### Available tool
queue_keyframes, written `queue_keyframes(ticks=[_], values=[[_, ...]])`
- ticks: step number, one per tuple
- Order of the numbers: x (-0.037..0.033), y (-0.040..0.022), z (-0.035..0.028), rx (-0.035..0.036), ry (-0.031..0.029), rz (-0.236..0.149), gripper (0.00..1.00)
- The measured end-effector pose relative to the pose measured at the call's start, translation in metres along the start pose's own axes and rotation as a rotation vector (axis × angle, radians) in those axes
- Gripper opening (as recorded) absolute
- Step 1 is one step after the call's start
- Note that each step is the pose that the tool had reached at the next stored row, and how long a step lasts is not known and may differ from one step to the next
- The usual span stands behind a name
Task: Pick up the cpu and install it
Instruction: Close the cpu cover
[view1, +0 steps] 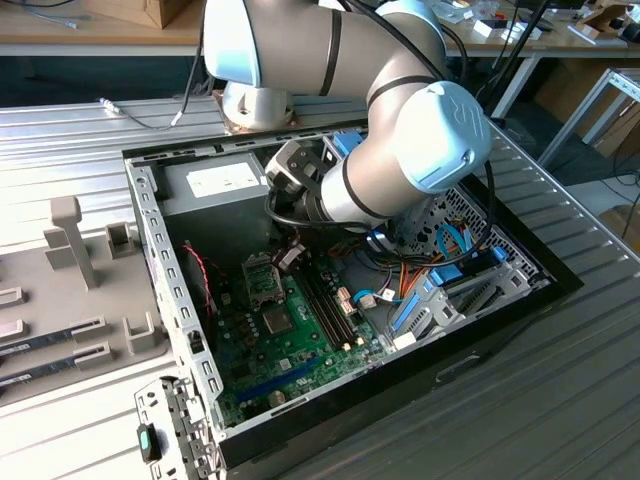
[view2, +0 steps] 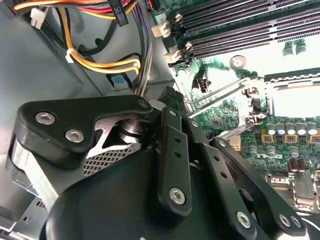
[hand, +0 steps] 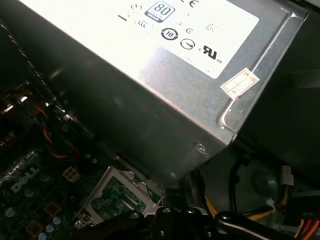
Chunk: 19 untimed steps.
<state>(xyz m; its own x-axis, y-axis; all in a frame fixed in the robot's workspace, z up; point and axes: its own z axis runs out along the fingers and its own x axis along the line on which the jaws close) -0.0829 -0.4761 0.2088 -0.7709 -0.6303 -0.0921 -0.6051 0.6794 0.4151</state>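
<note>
My gripper (view1: 290, 257) hangs inside the open computer case, just above and to the exterior view's right of the empty processor socket (view1: 258, 281). It is shut on the cpu (view1: 293, 253), a small light-grey flat piece held tilted at the fingertips. In the second wrist view the black gripper (view2: 172, 100) points toward the socket (view2: 295, 97), whose metal frame and lever stand raised. In the first wrist view the socket (hand: 117, 200) lies just past the gripper (hand: 165, 219), beside the power supply.
The grey power supply box (view1: 215, 185) stands close behind the socket. Memory slots (view1: 325, 305) and a dark bare chip (view1: 275, 321) lie on the green board. Loose cables (view1: 440, 270) fill the case's right side. Grey fixtures (view1: 70, 240) stand on the table outside the case wall (view1: 160, 260).
</note>
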Motion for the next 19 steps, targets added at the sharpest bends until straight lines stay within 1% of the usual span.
queue_keyframes(ticks=[3,5,11,14,19], values=[[0.0019,0.0016,-0.0002,0.0017,-0.0022,-0.001,0.11],[0.0023,0.0016,-0.0006,0.0016,-0.0029,-0.002,0.11],[0.0041,0.0020,-0.0034,-0.0008,-0.0069,-0.003,0.11],[0.0071,0.0004,-0.0061,-0.0029,-0.0095,-0.005,0.11],[0.0084,-0.0001,-0.0083,-0.0038,-0.0105,-0.006,0.11]])
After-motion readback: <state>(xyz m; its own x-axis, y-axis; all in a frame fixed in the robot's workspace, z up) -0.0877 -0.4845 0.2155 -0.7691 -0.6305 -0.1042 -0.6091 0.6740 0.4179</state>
